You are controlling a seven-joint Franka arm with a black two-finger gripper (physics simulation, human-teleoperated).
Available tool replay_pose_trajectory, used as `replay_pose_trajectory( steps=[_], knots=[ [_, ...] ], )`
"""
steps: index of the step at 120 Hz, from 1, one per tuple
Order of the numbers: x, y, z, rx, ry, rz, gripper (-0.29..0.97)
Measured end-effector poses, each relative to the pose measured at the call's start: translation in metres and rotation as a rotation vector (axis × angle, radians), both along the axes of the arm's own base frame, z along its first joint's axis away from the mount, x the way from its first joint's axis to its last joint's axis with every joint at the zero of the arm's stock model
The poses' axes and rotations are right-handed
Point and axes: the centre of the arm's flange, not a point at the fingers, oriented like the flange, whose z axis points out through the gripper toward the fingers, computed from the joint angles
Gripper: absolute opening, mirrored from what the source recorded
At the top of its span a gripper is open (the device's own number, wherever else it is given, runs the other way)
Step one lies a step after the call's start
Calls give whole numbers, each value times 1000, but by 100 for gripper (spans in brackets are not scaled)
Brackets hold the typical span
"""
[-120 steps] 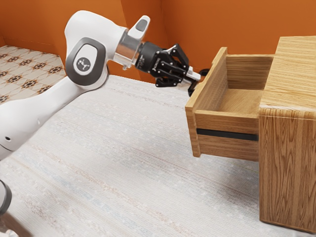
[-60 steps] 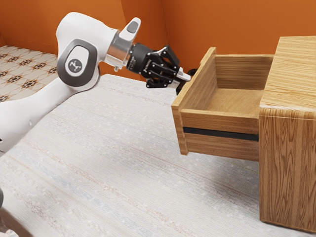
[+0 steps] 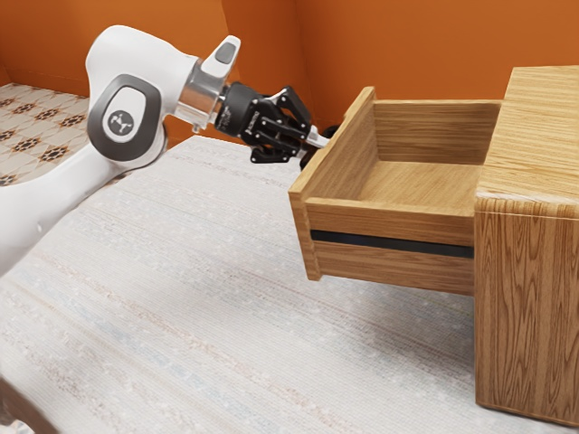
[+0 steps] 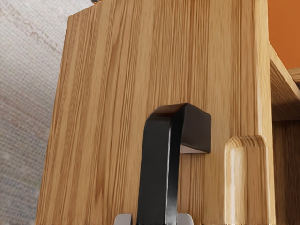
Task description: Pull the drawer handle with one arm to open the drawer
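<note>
Item one: the white Franka arm [image 3: 127,113], which enters from the exterior view's left and reaches toward the exterior view's right. Item two: my black gripper [image 3: 318,143], level with the upper part of the drawer's front panel and pressed up against its outer face. Item three: the drawer handle [image 4: 164,159], a black bent bar fixed to the light wooden front panel; in the wrist view it runs straight down into my hand. Two grey fingertips [image 4: 123,219] sit against it, one on each side, so I read the fingers as clamped on the handle. Item four: the drawer [image 3: 398,185], light oak, standing well out of its cabinet toward the exterior view's left, with its inner floor and side walls open to view. A dark rail strip [image 3: 389,242] runs along its near side. Item five: the cabinet [image 3: 529,271], same oak grain, at the exterior view's right edge, resting on the table. Item six: the table [image 3: 181,307], covered in a pale woven surface. Item seven: an orange wall [image 3: 434,45] behind the cabinet, and a patterned tiled floor [image 3: 36,127] at the exterior view's far left.
</note>
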Motion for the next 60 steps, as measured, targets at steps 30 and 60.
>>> replay_pose_trajectory(
  steps=[30,60],
  knots=[
    [-11,12,8,25,0,17,-3],
    [-18,20,9,31,2,27,-3]
  ],
)
